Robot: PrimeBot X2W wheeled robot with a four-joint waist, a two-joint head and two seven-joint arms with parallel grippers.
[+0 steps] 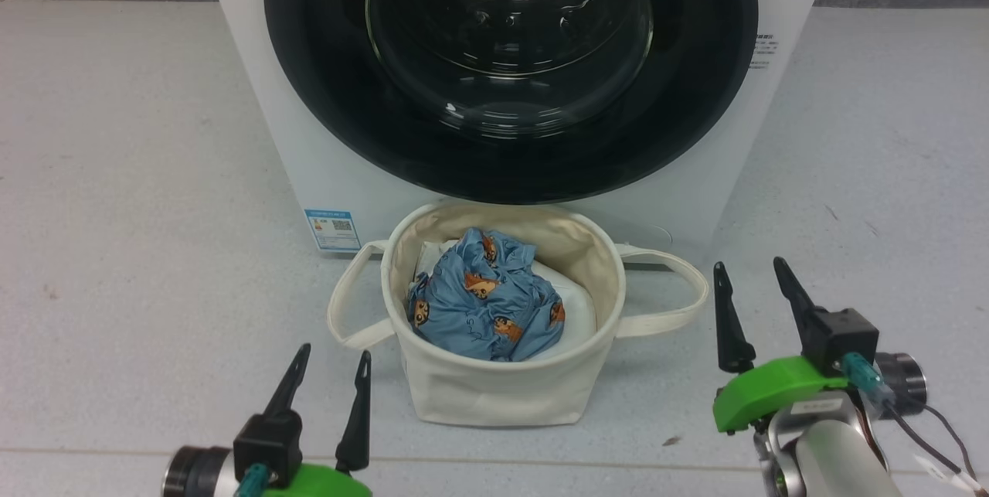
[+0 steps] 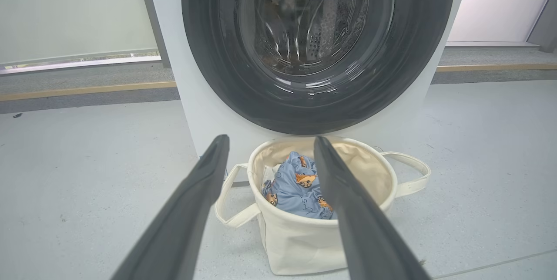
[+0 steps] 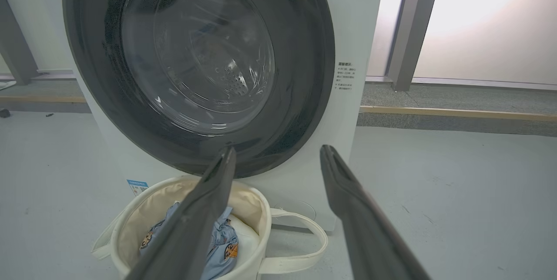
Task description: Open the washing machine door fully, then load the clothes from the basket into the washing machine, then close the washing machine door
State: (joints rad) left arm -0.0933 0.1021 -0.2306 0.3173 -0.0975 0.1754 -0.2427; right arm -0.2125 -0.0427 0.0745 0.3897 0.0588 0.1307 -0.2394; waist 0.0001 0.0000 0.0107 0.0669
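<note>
Fingers (image 1: 354, 412) of left gripper (image 1: 334, 354): parted a moderate gap, nothing held. Lower left of frame, tips aimed up-frame over bare floor (image 1: 116, 250), well apart from everything.

Left of centre: blue label (image 1: 333, 229) low on washing machine (image 1: 348, 192) front, just up-left of the near loop handle.

Centre: basket (image 1: 502, 389) on floor, close against machine front; touching or just short, cannot tell. Clothes (image 1: 483, 300) bunched inside, below rim, on white padding (image 1: 576, 304). Upper centre, directly above: washing machine door (image 1: 324, 95), seemingly shut flush. Handle or latch side not made out; top edge cropped.

Lower right: right gripper (image 1: 750, 263), likewise parted and empty, higher in frame than left, near the right loop handle but clear of it.

Judged stage: door-opening not begun.

Risks from here:
- Basket parked under door's lower arc. Swing probably clear above rim, yet risk of clipping the tub or snagging a loop handle with a low arm, dragging it aside.
- Slim fingertips on smooth black rim: likely slip, door left half open.
- Later pinch too deep: padding lifted along with the garment.
</note>
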